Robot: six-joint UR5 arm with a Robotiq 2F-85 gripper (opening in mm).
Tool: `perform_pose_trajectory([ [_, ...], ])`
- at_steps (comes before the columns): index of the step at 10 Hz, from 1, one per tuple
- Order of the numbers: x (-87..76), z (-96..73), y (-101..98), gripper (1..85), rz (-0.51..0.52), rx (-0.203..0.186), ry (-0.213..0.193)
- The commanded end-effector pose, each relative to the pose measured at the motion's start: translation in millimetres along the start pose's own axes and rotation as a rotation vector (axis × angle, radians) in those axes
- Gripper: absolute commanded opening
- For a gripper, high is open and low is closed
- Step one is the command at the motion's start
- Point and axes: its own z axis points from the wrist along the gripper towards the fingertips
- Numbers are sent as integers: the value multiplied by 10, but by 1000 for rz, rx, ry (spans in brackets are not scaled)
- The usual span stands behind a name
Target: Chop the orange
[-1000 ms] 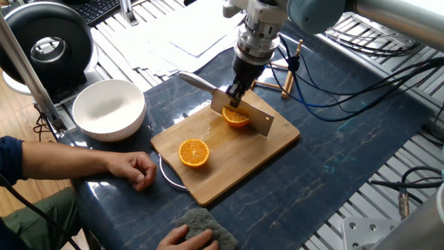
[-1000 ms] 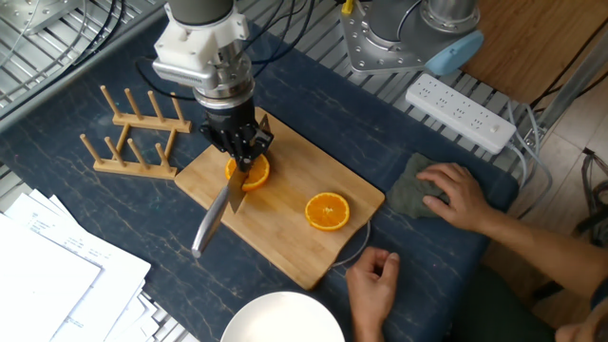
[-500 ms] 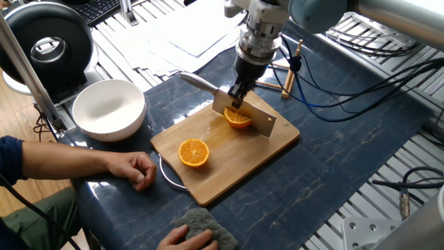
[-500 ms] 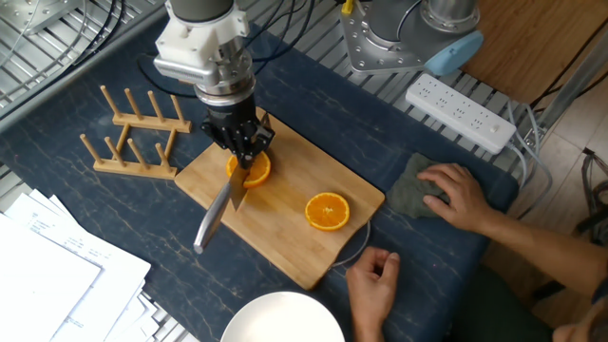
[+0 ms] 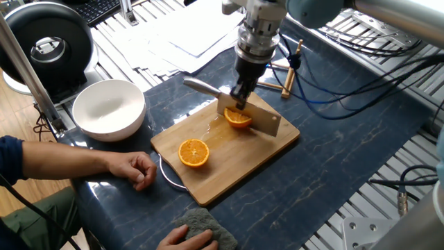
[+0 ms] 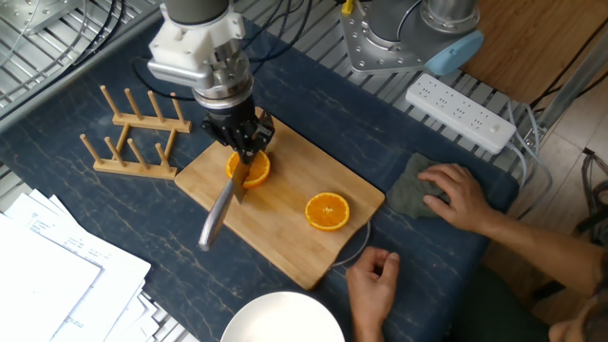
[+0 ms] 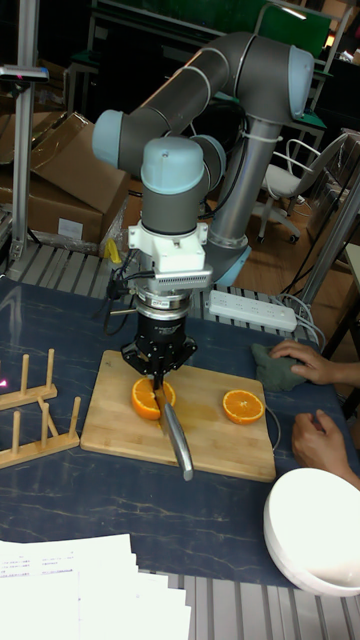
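One orange half (image 5: 239, 121) (image 6: 253, 169) (image 7: 147, 401) lies cut side up at the far end of a wooden cutting board (image 5: 229, 165) (image 6: 285, 242) (image 7: 120, 425). My gripper (image 5: 240, 97) (image 6: 245, 142) (image 7: 160, 375) stands right above it, shut on a cleaver-like knife (image 5: 260, 119) (image 6: 217, 220) (image 7: 178, 440). The blade rests across this half, with the handle sticking out past the board's edge. A second orange half (image 5: 194, 153) (image 6: 328, 211) (image 7: 243, 406) lies apart on the near part of the board.
A person's hands (image 5: 135, 168) (image 6: 456, 190) rest near the board, one of them on a grey cloth (image 6: 410, 193). A white bowl (image 5: 109, 107) (image 7: 315, 525), a wooden rack (image 6: 133, 142), papers (image 6: 47, 275) and a power strip (image 6: 461, 112) surround the board.
The gripper and knife have shifted slightly along the board across the orange half. Both halves and the hands stay where they were.
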Motion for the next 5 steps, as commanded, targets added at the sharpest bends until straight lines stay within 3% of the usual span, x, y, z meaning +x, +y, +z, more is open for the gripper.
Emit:
perform_pose_trajectory([
  [1,10,39,4,13,1,-17,-29],
  [3,33,67,-21,13,-10,-14,-38],
  [5,-52,29,34,13,4,-17,-36],
])
